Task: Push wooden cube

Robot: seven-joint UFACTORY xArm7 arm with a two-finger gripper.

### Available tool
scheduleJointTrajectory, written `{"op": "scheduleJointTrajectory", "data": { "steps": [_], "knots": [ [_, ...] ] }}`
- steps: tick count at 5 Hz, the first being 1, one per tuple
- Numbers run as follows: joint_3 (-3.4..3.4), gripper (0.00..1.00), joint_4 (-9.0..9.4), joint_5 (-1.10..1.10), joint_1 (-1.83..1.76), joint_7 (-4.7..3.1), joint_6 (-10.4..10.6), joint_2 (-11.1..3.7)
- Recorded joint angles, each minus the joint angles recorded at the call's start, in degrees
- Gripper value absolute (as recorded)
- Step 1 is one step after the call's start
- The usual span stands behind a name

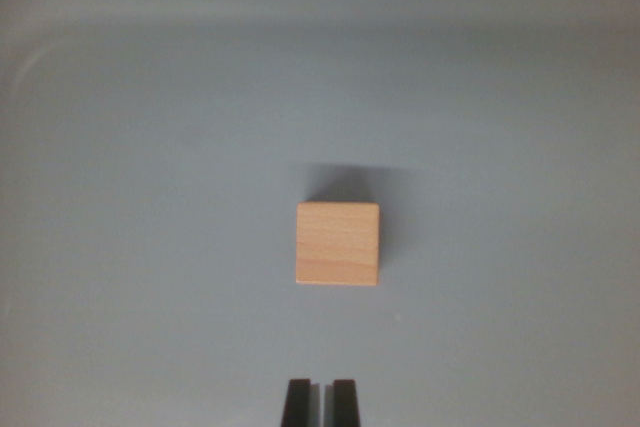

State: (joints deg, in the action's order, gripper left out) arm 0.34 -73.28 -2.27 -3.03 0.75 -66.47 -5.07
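Taking the wooden cube (338, 244) as the landmark, everything to the wrist view's left of it is bare pale grey bench (140, 247), with only a faint curved lighter band showing well up and to the left, perhaps a rim or a reflection; it is too soft to tell which. The cube itself sits flat on the bench a little right of the middle of the view, its sides square to the picture, one pale wood face turned to the camera with a slightly darker strip along its lower edge, and a shadow falling on the bench just beyond its far side. Directly below the cube, near the bottom edge of the view and apart from it, stand the two dark tips of the pincer (321, 402), drawn close together with only a thin sliver of light between them and nothing caught in that gap. That nearly closed stance looks deliberate: together, the tips make one blunt face suited to shoving rather than grasping, and they sit roughly in line with the cube, just slightly left of its centre, so a straight advance would likely meet its near face. To the right of the cube the bench is again bare, with nothing to block a push
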Motion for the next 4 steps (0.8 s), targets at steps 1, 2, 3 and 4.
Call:
{"op": "scheduleJointTrajectory", "data": {
  "steps": [1, 2, 3, 4],
  "knots": [
    [0.00, 0.00, 0.00, 0.00, 0.00, 0.00, 0.00, 0.00],
    [0.06, 0.00, 2.09, 0.07, -0.07, 0.44, 2.69, -0.85],
    [0.06, 0.00, 2.09, 0.07, -0.07, 0.44, 2.69, -0.85],
    [0.12, 0.00, 4.21, 0.14, -0.13, 0.89, 5.40, -1.71]
  ]
}}
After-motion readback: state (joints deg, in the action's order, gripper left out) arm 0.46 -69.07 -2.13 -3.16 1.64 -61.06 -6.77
